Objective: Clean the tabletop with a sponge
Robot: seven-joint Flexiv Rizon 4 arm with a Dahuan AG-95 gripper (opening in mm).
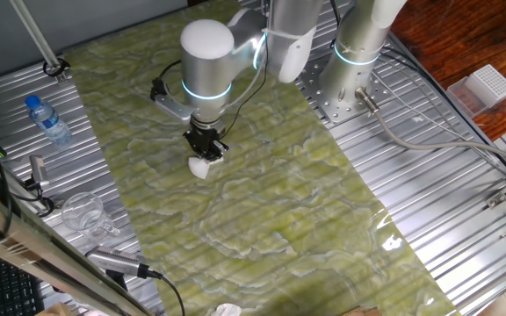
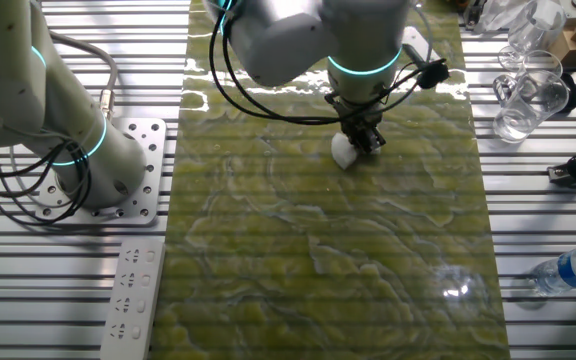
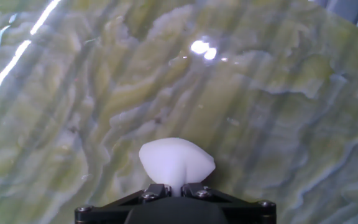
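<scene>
The sponge (image 3: 176, 163) is a small white soft lump, pinched at its near end so that it bulges out past the black fingers in the hand view. The gripper (image 1: 206, 149) has closed narrowly on it, gripping it at the tip, and from the two fixed cameras the sponge (image 1: 200, 167) shows as a white blob directly under the fingers, down at the surface; whether it presses on the sheet or hangs just over it I cannot tell.

Below it lies the tabletop (image 1: 271, 219), a long glossy yellow-green sheet with pale wavy veins, catching bright glints of the room lights. The sponge sits in the upper part of that sheet as one fixed camera sees it, nearer the arm's base end than the far end, roughly midway across the sheet's width.

The arm (image 2: 298, 40) is grey-white with glowing cyan rings and black cables looping around the wrist. Ribbed grey metal panels (image 1: 411, 167) flank the sheet on both sides. On one side stand a plastic water bottle (image 1: 47, 119) and a clear glass mug (image 1: 84, 213); in the other fixed view, more clear glassware (image 2: 526, 95) stands beside the sheet's edge. A white ridged box (image 1: 488, 85) rests off in a corner, well apart from the sponge.
</scene>
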